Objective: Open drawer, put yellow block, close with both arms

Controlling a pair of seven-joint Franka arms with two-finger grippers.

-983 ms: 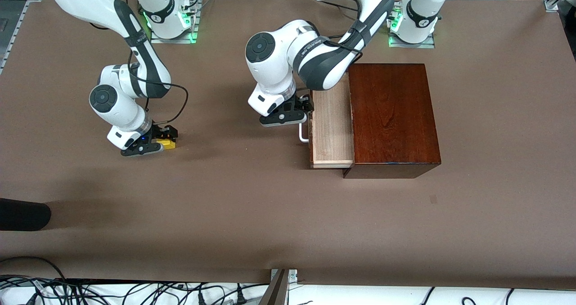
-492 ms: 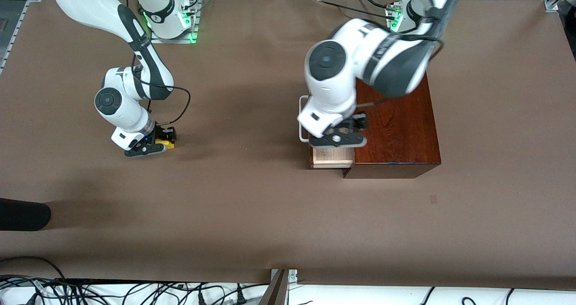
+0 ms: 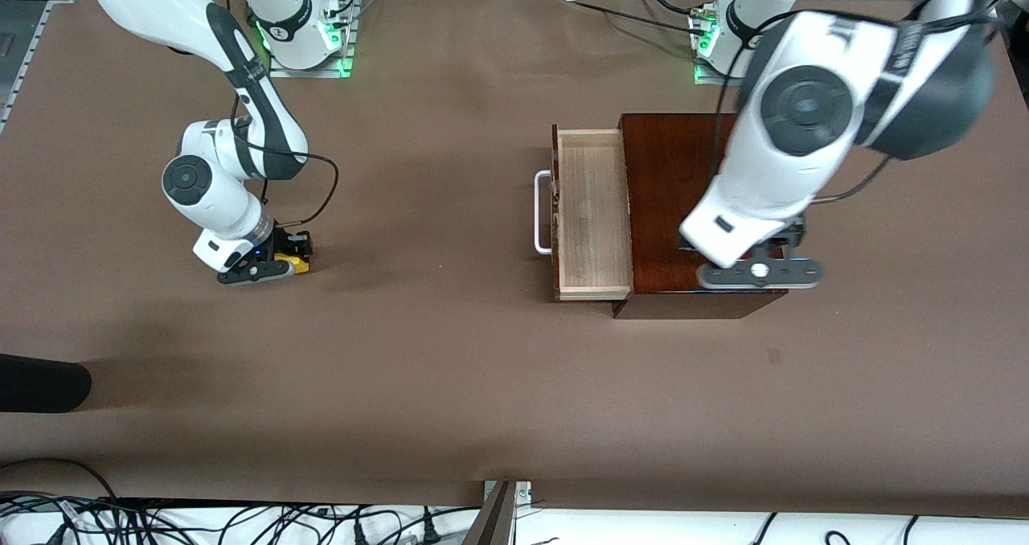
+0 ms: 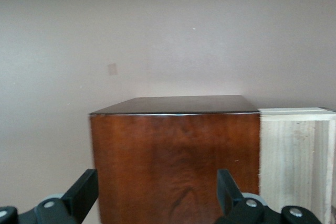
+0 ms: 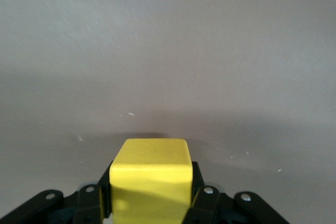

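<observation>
Two changes: left gripper (image 3: 759, 272) let go of handle (image 3: 543, 211), swung up over box (image 3: 683, 199), fingers apart. Drawer (image 3: 593, 211) open w/ handle at 9 o'clock. Right gripper (image 3: 259, 269) clamps yellow block (image 3: 296, 262); carry comes next.

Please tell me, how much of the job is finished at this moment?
Done: the drawer stands pulled out of the box. In hand: the right gripper is shut on the block, low at the table. The left gripper hangs open over the box. Left: block into drawer, then closing.
</observation>
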